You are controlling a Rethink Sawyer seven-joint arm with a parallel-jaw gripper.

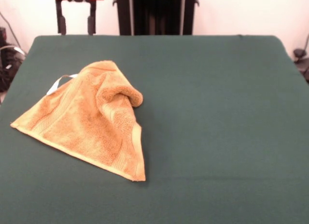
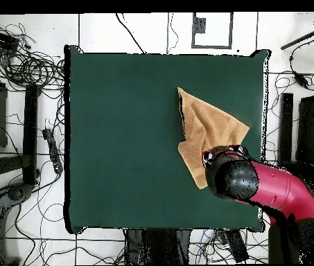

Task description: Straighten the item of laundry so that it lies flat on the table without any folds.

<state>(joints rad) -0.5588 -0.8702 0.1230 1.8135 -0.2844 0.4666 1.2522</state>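
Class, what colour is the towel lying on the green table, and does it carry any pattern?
The towel is orange-tan with paler woven bands along its edges, clearest in the front view.

Tabletop [image 1: 217,113] mostly bare green cloth, open to pass anywhere. Only obstacle: crumpled towel [image 1: 91,120] with raised fold. Gripper [image 1: 76,22] hangs above towel.

1. The towel [image 1: 91,119] lies on the table [image 1: 217,113], on its left half in the front view.
2. My gripper [image 1: 76,21] hangs above the towel.
3. One towel corner is folded over onto the rest.
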